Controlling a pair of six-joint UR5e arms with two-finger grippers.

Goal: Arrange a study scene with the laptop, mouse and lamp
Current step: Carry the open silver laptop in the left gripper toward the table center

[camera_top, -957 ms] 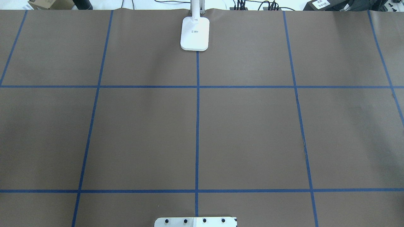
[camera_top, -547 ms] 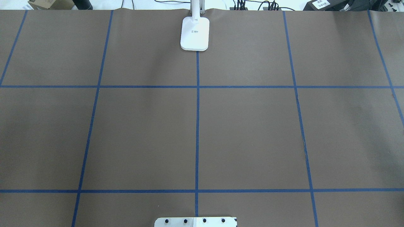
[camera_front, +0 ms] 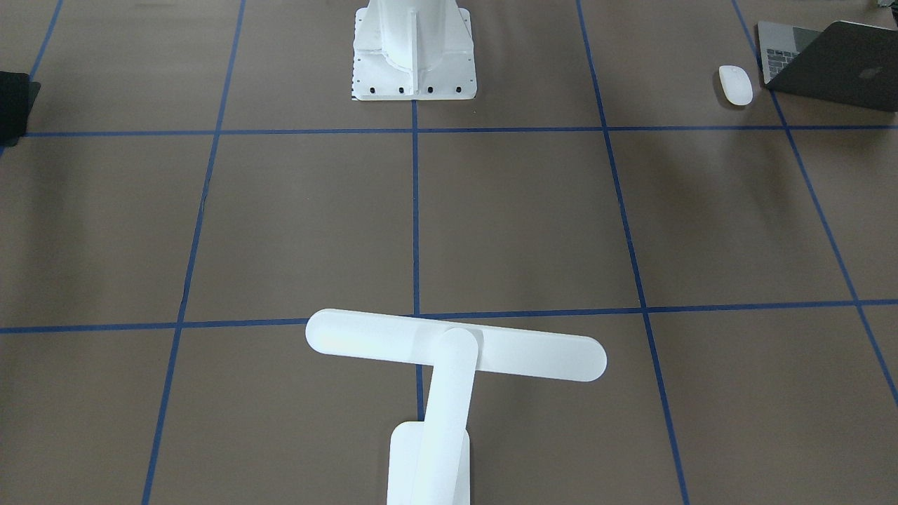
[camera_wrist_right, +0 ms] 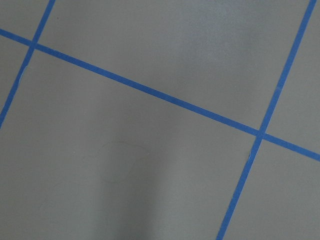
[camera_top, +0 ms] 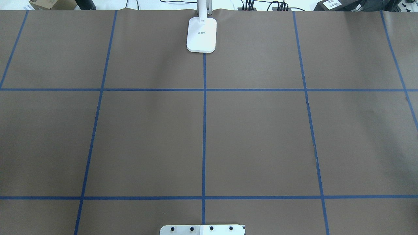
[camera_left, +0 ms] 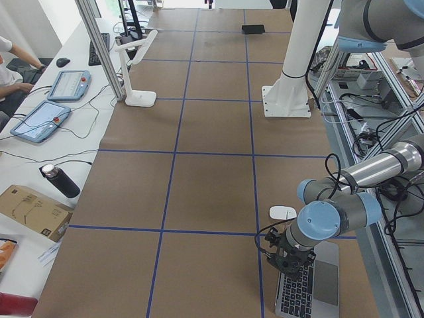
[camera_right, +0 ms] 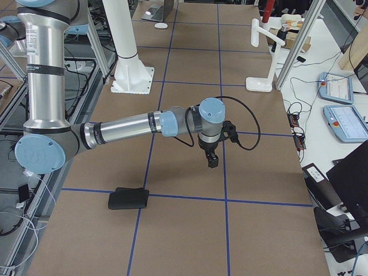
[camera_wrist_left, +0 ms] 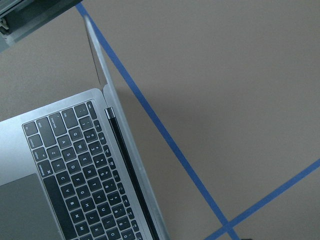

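Observation:
The laptop [camera_front: 842, 66] stands open at the table's end on my left side, also in the exterior left view [camera_left: 311, 295] and the left wrist view [camera_wrist_left: 75, 165], where its keys show. The white mouse [camera_front: 735, 85] lies beside it [camera_left: 283, 212]. The lamp [camera_front: 456, 345] stands at the far table edge, its base [camera_top: 201, 34] on the middle line. My left gripper [camera_left: 283, 258] hovers over the laptop's lid edge; it is open, but I cannot tell if it is closing. My right gripper [camera_right: 212, 160] points down above bare table; it is open.
A black mouse pad [camera_right: 127, 198] lies at the table's end on my right [camera_front: 14, 105]. The white ribbed pedestal [camera_front: 414, 49] stands mid-table at my side. Tablets and a bottle [camera_left: 59, 180] lie past the far edge.

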